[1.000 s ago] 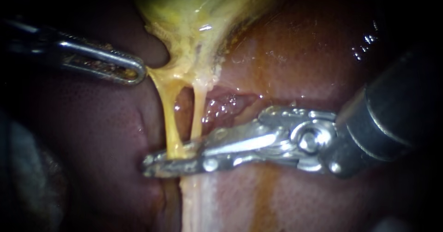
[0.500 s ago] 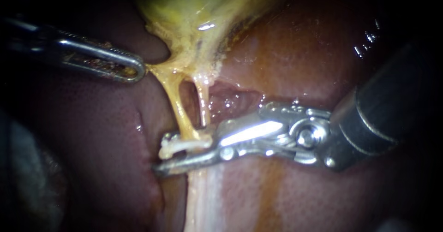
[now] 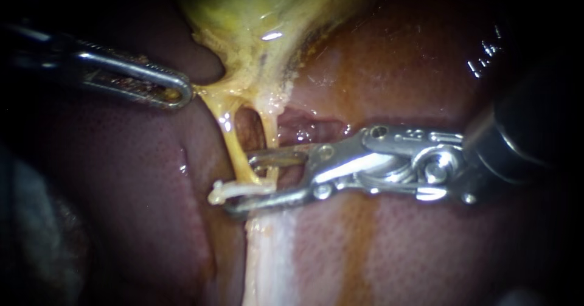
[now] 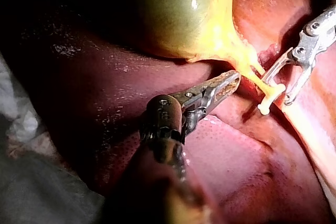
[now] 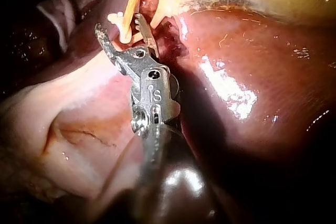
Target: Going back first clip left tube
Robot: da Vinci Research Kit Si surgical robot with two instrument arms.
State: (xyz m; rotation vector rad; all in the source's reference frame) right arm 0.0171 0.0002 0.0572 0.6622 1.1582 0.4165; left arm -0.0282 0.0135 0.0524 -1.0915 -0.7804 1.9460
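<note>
Two yellow tubes run down from the gallbladder [image 3: 255, 14]: the left tube [image 3: 231, 139] and the right tube [image 3: 268, 126]. A white clip [image 3: 234, 190] sits across the left tube's lower end. My right instrument [image 3: 242, 183] has its jaws open, one above and one below the clip, with the upper jaw across the right tube. The right wrist view shows the clip [image 5: 114, 18] just inside the open jaws of my right instrument [image 5: 119, 24]. My left instrument [image 3: 182, 93] is shut on the yellow gallbladder tissue beside the tubes and holds it to the left; the left wrist view shows its jaws [image 4: 231, 80] lying together.
Dark red liver [image 3: 413, 75] surrounds the tubes. A pale band of tissue [image 3: 267, 257] runs down below the clip. White cloth [image 4: 16, 114] lies beside my left instrument's shaft. The green gallbladder body [image 4: 178, 9] bulges ahead of that instrument.
My right instrument's jaws have opened off the left tube, leaving the white clip on it, and the instrument has drawn back to the right. My left instrument has held still.
</note>
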